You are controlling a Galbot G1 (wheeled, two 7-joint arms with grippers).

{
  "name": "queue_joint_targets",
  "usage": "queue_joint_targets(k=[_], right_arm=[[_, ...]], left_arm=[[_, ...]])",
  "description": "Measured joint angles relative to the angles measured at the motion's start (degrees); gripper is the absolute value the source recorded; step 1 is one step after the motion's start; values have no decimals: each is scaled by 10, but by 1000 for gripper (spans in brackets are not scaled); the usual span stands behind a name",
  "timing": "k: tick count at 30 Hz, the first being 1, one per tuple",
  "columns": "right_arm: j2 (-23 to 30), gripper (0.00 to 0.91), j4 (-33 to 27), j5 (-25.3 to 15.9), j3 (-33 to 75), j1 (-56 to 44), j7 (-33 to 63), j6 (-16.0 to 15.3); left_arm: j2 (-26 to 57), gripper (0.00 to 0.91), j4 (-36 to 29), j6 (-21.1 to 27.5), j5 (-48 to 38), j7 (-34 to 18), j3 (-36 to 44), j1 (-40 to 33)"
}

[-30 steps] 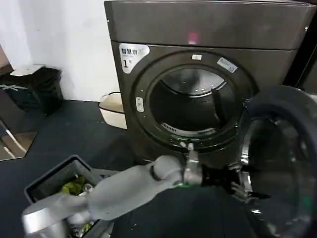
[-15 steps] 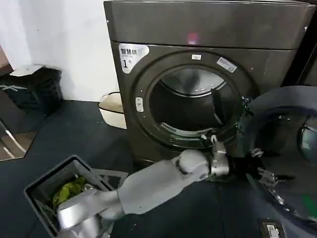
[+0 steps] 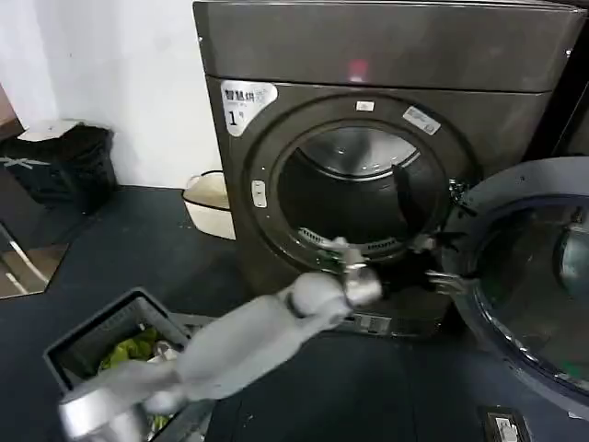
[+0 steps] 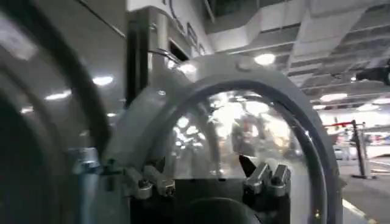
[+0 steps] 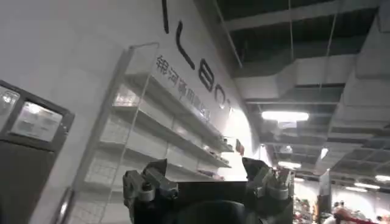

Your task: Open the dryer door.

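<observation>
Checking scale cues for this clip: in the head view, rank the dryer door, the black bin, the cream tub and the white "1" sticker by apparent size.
1. dryer door, though nearer the camera
2. black bin
3. cream tub, partly hidden behind the dryer, so this rank is unsure
4. white "1" sticker

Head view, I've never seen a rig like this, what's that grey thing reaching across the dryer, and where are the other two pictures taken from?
That is the robot's left arm, seen from a camera on its head. The left hand, fingers open, is by the edge of the dryer door nearest the dryer; the door stands swung open to the right. The other two pictures come from cameras on the wrists. The left wrist view looks past that hand at the door's glass. The right wrist view shows the right hand, open and empty, pointing up at a wall and ceiling. A basket sits on the floor.
</observation>
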Motion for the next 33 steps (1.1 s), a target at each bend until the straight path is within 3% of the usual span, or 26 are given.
queue_joint_targets(k=[7, 11, 18, 24, 33], right_arm=[[-4, 907, 3, -23, -9, 13, 1, 8], [-5, 907, 5, -25, -10, 15, 2, 10], [-4, 907, 13, -32, -24, 29, 2, 12], [-11, 907, 19, -65, -30, 42, 0, 19], [-12, 907, 27, -70, -29, 47, -2, 21]], left_arm=[[131, 907, -80, -60, -21, -28, 0, -12], [216, 907, -119, -37, -32, -24, 10, -26], [378, 907, -154, -34, -20, 32, 44, -35], [497, 907, -161, -3, 3, 97, 69, -38], [628, 907, -142, 60, 127, 178, 85, -31]])
